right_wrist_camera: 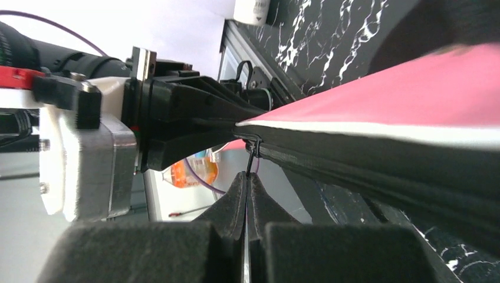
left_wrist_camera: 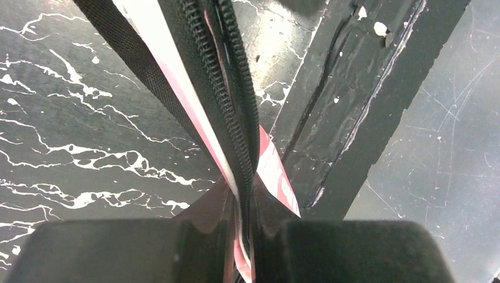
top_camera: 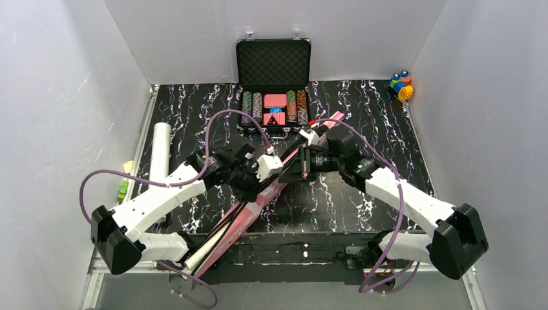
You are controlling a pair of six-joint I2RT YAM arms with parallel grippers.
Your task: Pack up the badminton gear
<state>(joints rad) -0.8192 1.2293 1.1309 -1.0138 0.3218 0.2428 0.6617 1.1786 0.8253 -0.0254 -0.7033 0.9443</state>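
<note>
Black marbled mat (top_camera: 362,194), white walls on three sides, and everything I'm working on sits mid-table. Pink cover (top_camera: 253,205) lies diagonally across the mat. Its far end lies to the right of the poker case, and its near end reaches past the mat's front edge beside the left arm's base. At the grip its zipper (left_wrist_camera: 227,88) edge is turned up toward the left wrist cam, with the two rows of teeth apart above the grip, meeting only near the fingers. Black strap (left_wrist_camera: 127,56) runs alongside the zipper, with a white trim band between them.

Left gripper (left_wrist_camera: 242,203) is clenched on the cover's zipper edge, both pads tight on the fabric with no gap. On the right wrist cam the same jaws show clamped on the cover's edge just beside the slider. Right gripper (right_wrist_camera: 246,183) has its fingers pressed together, pinching the thin black zipper pull (right_wrist_camera: 252,156) that hangs just under the cover's edge. In the top view the two grippers sit nearly nose to nose at the cover's middle.

A white strip shows at the cover's near end; I can't tell whether it's a racket handle or trim.

White tube (top_camera: 158,152) lies flat, left of the cover and well apart from it. Poker case (top_camera: 273,77) is just left of the cover's far end, lid up, chips in rows. Small multicoloured toy (top_camera: 400,85) sits beyond the cover's far end and off to the right, well apart.
</note>
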